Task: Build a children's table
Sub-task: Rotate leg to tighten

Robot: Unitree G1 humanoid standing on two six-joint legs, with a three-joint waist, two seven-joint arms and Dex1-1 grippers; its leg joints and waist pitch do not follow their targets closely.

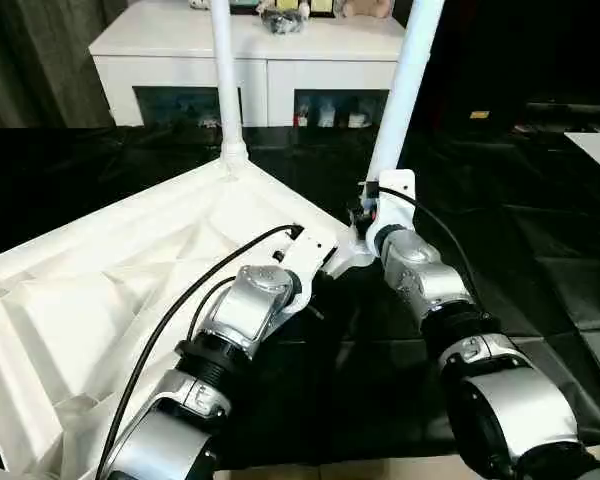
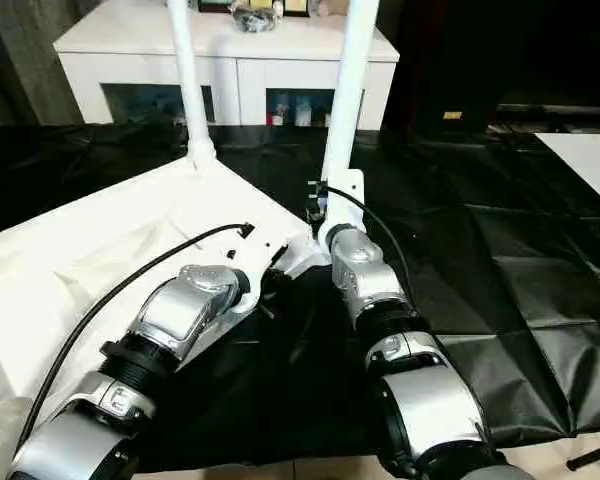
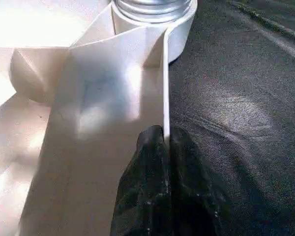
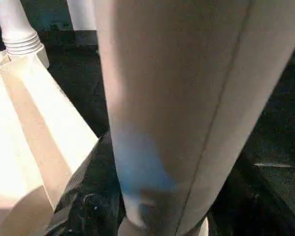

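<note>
I'm pinching the table top's (image 1: 100, 300) thin edge wall w/ my left gripper (image 3: 166, 142), fingers closed tight on it right by the near corner socket (image 3: 179, 29) — I reckon that's to keep the top from sliding while a leg goes in. My right gripper (image 4: 152, 206) is closed around the near leg (image 1: 405, 90) just above that same socket, prob. to steady or seat it. The top is lying ribbed side up on the black floor sheet (image 1: 540, 250). Count: 2 legs standing, far leg (image 1: 223, 70) at the next corner toward the cabinet (image 1: 250, 60); 1 top; 2 grippers.
</note>
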